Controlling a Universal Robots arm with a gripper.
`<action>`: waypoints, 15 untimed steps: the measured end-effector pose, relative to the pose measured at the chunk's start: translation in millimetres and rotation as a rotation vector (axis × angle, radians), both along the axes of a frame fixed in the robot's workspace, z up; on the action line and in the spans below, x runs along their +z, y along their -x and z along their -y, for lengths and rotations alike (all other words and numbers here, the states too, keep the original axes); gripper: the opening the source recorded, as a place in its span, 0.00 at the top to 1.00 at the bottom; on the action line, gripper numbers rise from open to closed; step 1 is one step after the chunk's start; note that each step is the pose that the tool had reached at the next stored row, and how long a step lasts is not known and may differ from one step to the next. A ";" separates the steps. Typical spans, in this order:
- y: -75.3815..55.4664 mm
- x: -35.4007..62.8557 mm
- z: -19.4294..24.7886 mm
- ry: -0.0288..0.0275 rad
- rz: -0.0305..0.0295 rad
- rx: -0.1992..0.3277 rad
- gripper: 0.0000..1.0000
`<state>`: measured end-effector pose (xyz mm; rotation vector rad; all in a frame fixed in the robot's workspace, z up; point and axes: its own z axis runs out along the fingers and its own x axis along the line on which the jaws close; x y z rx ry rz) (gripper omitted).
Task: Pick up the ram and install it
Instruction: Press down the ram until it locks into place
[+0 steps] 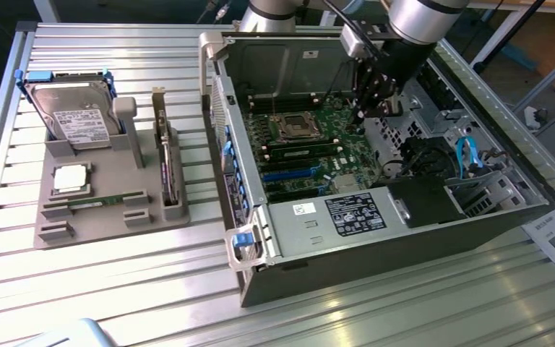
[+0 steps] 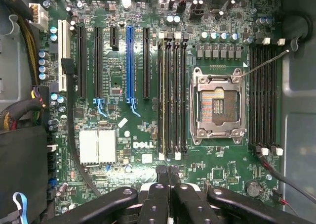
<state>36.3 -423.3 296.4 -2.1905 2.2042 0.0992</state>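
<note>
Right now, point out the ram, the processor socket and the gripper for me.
The ram (image 1: 109, 199), exterior view, middle of the green stick.
The processor socket (image 2: 217, 104), wrist view, centre of its open pin field.
The gripper (image 2: 168, 170), wrist view, where its fingertips meet.

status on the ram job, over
Gripper shut, looks empty, hovering over the motherboard. Ram lying flat in the grey tray, apart from the gripper. Nothing on top of it.

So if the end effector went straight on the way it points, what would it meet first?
The end effector would likely meet the motherboard, by the memory slots beside the processor socket; depth unclear.
</note>
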 end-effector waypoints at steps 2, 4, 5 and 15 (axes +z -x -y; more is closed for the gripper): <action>0.0 -2.1 0.0 -0.0001 0.0000 0.000 0.90; 0.0 -5.4 0.0 -0.0001 0.0001 0.000 0.90; 0.0 -7.3 0.0 -0.0002 0.0001 0.000 0.90; 0.0 -17.5 0.0 -0.0001 0.0001 0.000 0.90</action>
